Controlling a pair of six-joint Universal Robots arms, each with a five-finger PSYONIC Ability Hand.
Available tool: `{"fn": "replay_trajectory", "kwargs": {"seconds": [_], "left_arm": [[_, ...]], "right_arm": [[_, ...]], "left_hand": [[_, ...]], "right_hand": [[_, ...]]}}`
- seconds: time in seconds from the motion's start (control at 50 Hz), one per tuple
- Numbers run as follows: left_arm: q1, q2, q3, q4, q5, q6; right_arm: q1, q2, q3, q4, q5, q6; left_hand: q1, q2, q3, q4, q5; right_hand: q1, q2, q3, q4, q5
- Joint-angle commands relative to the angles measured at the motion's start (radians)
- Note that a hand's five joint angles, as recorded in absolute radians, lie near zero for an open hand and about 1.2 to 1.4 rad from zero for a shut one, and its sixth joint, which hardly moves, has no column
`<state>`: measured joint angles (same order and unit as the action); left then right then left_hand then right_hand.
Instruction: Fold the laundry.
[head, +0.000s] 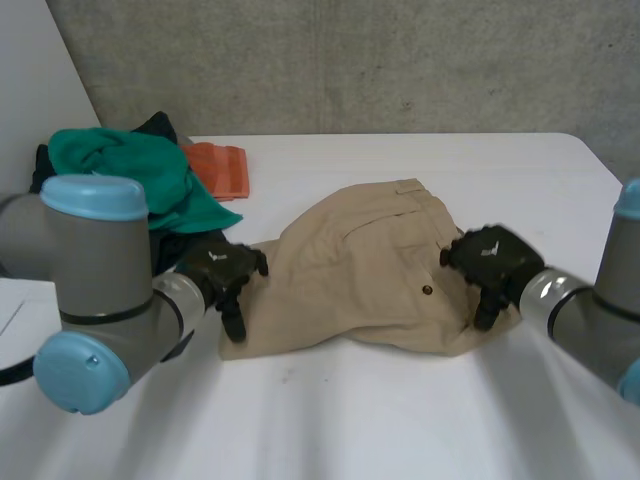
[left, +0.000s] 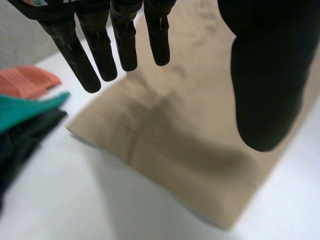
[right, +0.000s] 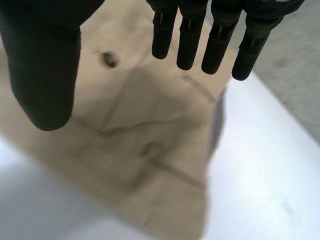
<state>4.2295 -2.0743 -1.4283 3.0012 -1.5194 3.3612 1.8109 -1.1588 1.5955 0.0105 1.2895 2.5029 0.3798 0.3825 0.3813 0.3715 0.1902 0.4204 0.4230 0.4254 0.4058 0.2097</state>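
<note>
Tan cotton garment (head: 365, 270), roughly folded with a pocket flap and a small dark button (head: 427, 290) showing, lies around the middle of the white table (head: 400, 420), its long side running left to right. The left hand (head: 222, 268) is at the garment's left end, nearest the table's left edge. In the left wrist view its fingers (left: 82, 55) are straight and spread, the thumb apart from them, nothing gripped, with the flat tan end of the cloth under the palm. Cannot tell if the fingertips touch the fabric. The right hand (head: 490, 255) is at the garment's right end, just beside the button. In the right wrist view its fingers (right: 190, 40) are also straight, the thumb well apart, holding nothing, with seams and the button under the palm. Toward the table's far left corner sits a heap: a crumpled green cloth (head: 130, 175) on top of a dark cloth (head: 185, 245), with a folded ribbed orange cloth (head: 215, 168) just beside them. The heap is near the left hand but apart from the tan garment.
</note>
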Motion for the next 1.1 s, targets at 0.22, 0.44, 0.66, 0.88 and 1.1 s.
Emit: {"fn": "replay_trajectory", "kwargs": {"seconds": [0.22,0.44,0.66,0.88,1.1], "left_arm": [[0.035,0.06,0.146,-0.067,-0.012,-0.082],[0.055,0.059,0.121,-0.07,-0.01,-0.082],[0.063,-0.006,0.143,-0.065,-0.015,-0.065],[0.035,-0.147,0.265,-0.064,-0.096,-0.056],[-0.023,-0.245,0.344,-0.09,-0.087,-0.057]], "right_arm": [[0.013,0.399,-0.715,0.092,-0.025,0.139],[0.019,0.751,-1.15,0.253,-0.108,0.186],[0.024,0.572,-1.091,0.247,-0.124,0.257],[0.051,0.09,-0.698,0.155,-0.144,0.28],[0.073,-0.146,-0.51,0.155,-0.159,0.293]], "left_hand": [[-0.043,-0.046,-0.045,-0.035,-0.028],[-0.072,-0.075,-0.074,-0.064,-0.057],[-0.149,-0.151,-0.15,-0.14,-0.134],[-0.205,-0.208,-0.207,-0.197,-0.19],[-0.205,-0.208,-0.207,-0.197,-0.19]], "right_hand": [[0.036,0.033,0.031,0.051,0.072],[0.25,0.247,0.245,0.264,0.286],[0.976,0.973,0.971,0.99,1.012],[0.976,0.973,0.971,0.99,1.012],[0.976,0.973,0.971,0.99,1.012]]}}
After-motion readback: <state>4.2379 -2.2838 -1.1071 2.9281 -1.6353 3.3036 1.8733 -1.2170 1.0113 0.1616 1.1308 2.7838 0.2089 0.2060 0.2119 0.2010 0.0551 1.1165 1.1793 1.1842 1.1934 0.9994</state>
